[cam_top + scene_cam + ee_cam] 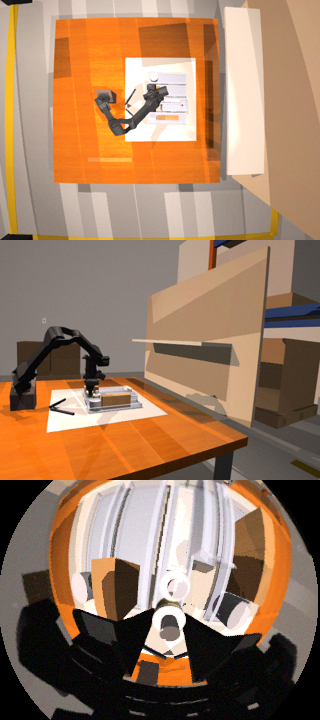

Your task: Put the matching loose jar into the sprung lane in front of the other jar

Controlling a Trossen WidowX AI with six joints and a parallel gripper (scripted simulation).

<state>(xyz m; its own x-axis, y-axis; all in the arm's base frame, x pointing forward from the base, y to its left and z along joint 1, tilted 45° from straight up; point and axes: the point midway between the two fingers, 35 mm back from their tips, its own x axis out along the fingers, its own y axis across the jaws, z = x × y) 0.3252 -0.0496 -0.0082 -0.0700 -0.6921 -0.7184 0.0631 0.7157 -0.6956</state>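
Jar (168,622) is sitting clamped upright between the jaws, hanging at the front end of the lane rack (134,400), so the push has to go straight back along the lane's long axis. Matching jar (176,583) is standing just beyond it, further into the lane.

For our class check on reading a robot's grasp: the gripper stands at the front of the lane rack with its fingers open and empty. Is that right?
Not quite. The gripper is at the front of the lane rack, but its fingers are shut on a jar, as the wrist view shows.
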